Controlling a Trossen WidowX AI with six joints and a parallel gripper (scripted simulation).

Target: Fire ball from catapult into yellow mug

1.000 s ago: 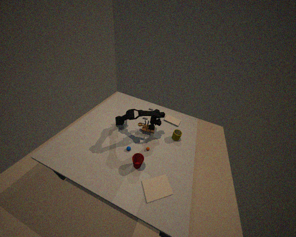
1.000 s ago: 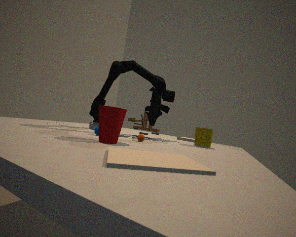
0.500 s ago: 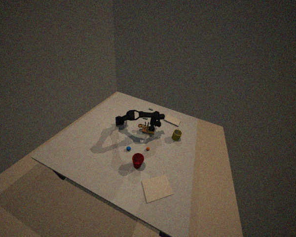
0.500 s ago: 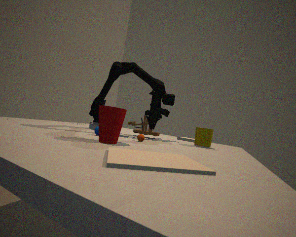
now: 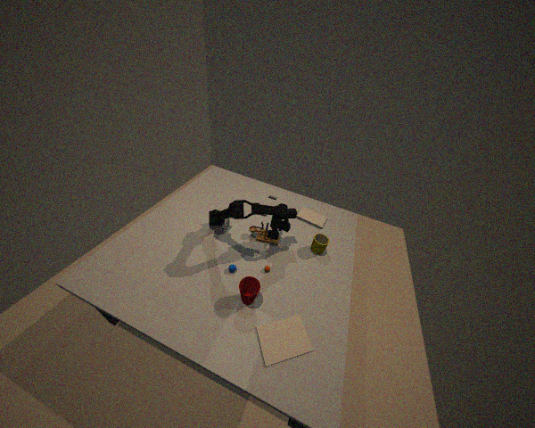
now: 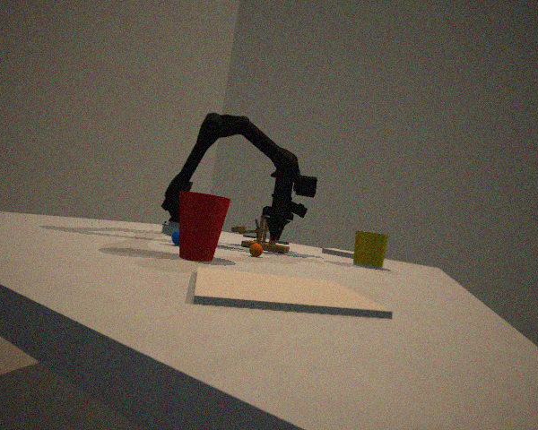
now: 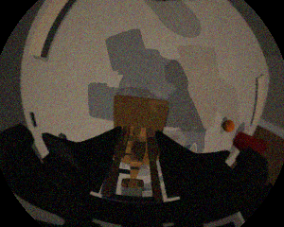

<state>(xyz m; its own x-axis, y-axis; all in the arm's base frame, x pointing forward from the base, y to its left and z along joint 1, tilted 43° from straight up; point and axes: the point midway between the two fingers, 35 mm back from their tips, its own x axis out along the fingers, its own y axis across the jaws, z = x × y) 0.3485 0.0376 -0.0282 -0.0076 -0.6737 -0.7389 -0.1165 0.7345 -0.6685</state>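
Observation:
My gripper [image 5: 273, 236] [image 6: 274, 239] [image 7: 138, 130] points down and is shut on the wooden catapult [image 5: 263, 238] [image 6: 281, 248] [image 7: 141, 111], near its front end. The catapult is upright, at or just above the table top; any small gap cannot be told. Its launching arm points back toward the robot's base. An orange ball [image 5: 267, 268] [image 6: 255, 250] [image 7: 228, 126] and a blue ball [image 5: 232, 267] [image 6: 176, 237] lie on the table beside the catapult. The yellow mug [image 5: 318, 244] [image 6: 370, 248] stands upright beyond the catapult's front end.
A red cup [image 5: 248, 290] [image 6: 202, 227] [image 7: 250, 142] stands near the balls. A large flat board [image 5: 284, 341] [image 6: 278, 291] lies in front of it. Another board [image 5: 312, 217] [image 6: 338, 253] lies behind the mug, and a small dark bar [image 5: 272, 197] near the back edge.

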